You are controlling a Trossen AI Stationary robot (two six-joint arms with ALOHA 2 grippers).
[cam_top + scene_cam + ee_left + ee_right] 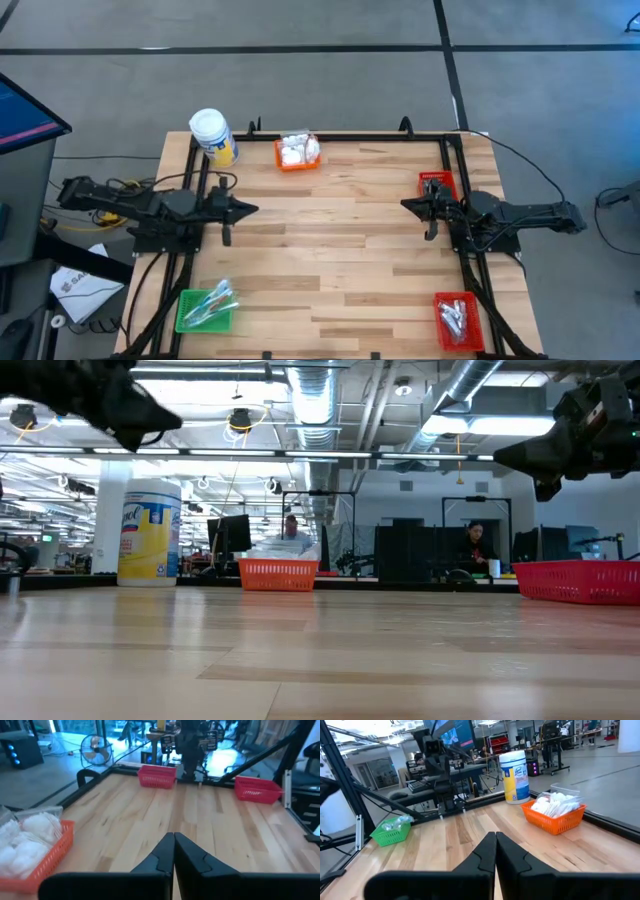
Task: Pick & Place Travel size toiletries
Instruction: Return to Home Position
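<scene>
The toiletries lie sorted in small mesh baskets. White lumpy clear-wrapped packets (pixel 298 150) fill the orange basket at the far edge. Clear-wrapped sticks (pixel 208 303) lie in the green basket near the left corner. Silvery sachets (pixel 455 318) sit in a red basket near the right corner. My left gripper (pixel 252 210) hovers shut over the table's left side, pointing right. My right gripper (pixel 405 205) hovers shut over the right side, pointing left, beside a second red basket (pixel 436 184). Both hold nothing and are raised above the table.
A big white-lidded, yellow-labelled jar (pixel 212 135) stands at the far left corner. The black frame (pixel 350 137) runs along the table's far edge and sides. The bare wooden middle (pixel 330 240) lies between the grippers. People sit at desks in the room behind (pixel 474 550).
</scene>
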